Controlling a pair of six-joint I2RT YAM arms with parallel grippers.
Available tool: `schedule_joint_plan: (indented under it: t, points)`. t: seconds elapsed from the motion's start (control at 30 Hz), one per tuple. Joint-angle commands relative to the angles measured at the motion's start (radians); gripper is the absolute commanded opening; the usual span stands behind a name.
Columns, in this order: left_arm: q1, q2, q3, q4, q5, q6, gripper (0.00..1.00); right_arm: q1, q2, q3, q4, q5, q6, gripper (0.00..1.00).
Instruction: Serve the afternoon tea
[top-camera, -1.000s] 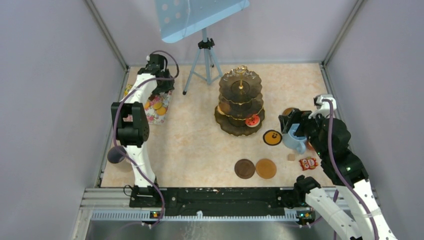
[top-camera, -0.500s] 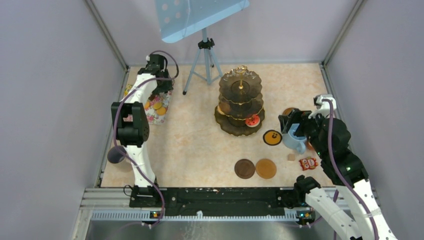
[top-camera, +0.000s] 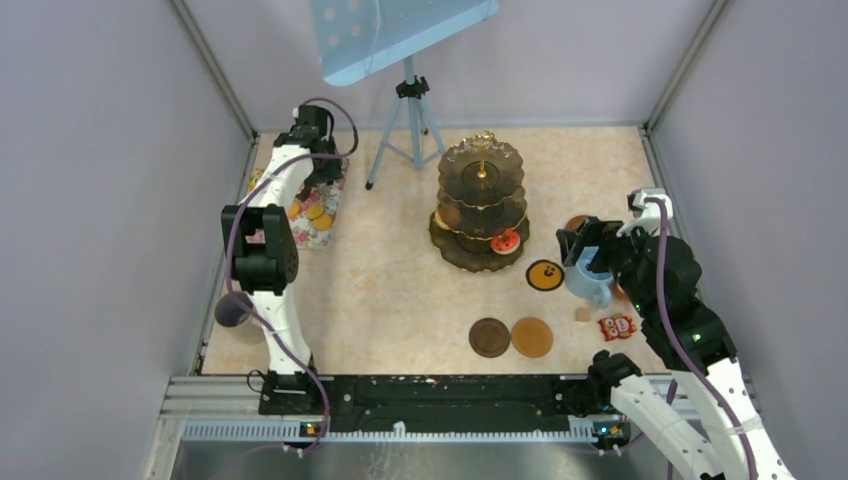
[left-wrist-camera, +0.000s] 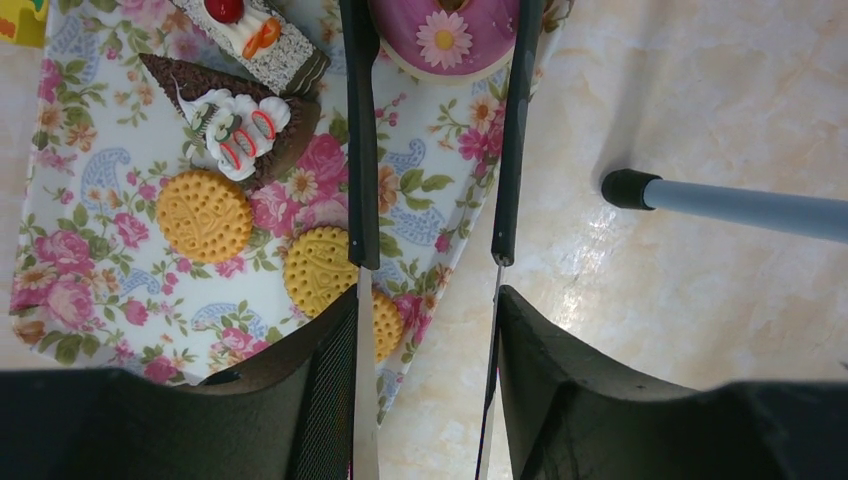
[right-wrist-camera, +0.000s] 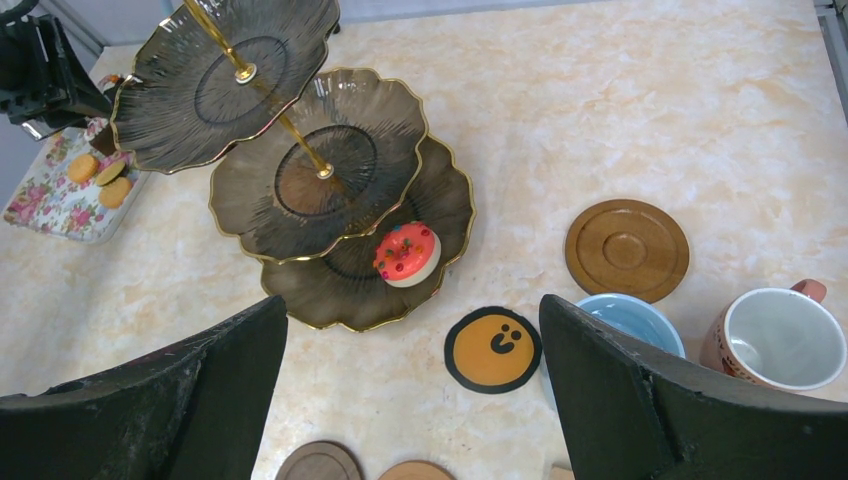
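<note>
The dark three-tier stand (top-camera: 481, 200) is at table centre and also shows in the right wrist view (right-wrist-camera: 330, 190). A red-iced doughnut (right-wrist-camera: 407, 252) sits on its bottom tier. My left gripper (left-wrist-camera: 425, 310) is shut on black tongs (left-wrist-camera: 360, 150), whose tips straddle a pink doughnut (left-wrist-camera: 444, 30) on the floral mat (left-wrist-camera: 120, 270). Orange biscuits (left-wrist-camera: 205, 215) and a chocolate cake slice (left-wrist-camera: 235, 115) lie on the mat. My right gripper (right-wrist-camera: 410, 400) is open and empty above an orange smiley coaster (right-wrist-camera: 492, 348), beside the light blue mug (right-wrist-camera: 630, 320).
An orange-brown mug (right-wrist-camera: 775, 340) and a brown coaster (right-wrist-camera: 627, 248) are at the right. Two brown coasters (top-camera: 490, 337) lie near the front. A tripod (top-camera: 410, 120) stands at the back, with one foot (left-wrist-camera: 630, 188) near the mat. A red packet (top-camera: 617, 326) lies front right.
My left gripper has closed further on the tongs. The right arm has not moved.
</note>
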Motion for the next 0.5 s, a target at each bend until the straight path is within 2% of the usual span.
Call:
schedule_joint_plan:
  t: [0.0,0.2,0.33,0.4,0.47]
  points:
    - [0.001,-0.127,0.015,-0.019,-0.007,0.05,0.39,0.012,0.01,0.017,0.033,-0.001,0.006,0.94]
    - [-0.006,-0.37,-0.214,-0.072,0.032,0.098,0.36,0.012,0.0,0.032,0.031,0.002,0.007,0.94]
    - [-0.057,-0.607,-0.444,-0.121,0.114,0.088,0.36,0.012,-0.006,0.033,0.039,0.001,0.002,0.94]
    - [-0.127,-0.716,-0.571,-0.123,0.165,0.031,0.36,0.011,-0.003,0.03,0.045,-0.002,-0.003,0.94]
    - [-0.253,-0.802,-0.646,-0.122,0.157,-0.053,0.36,0.012,-0.001,0.033,0.049,-0.008,-0.002,0.94]
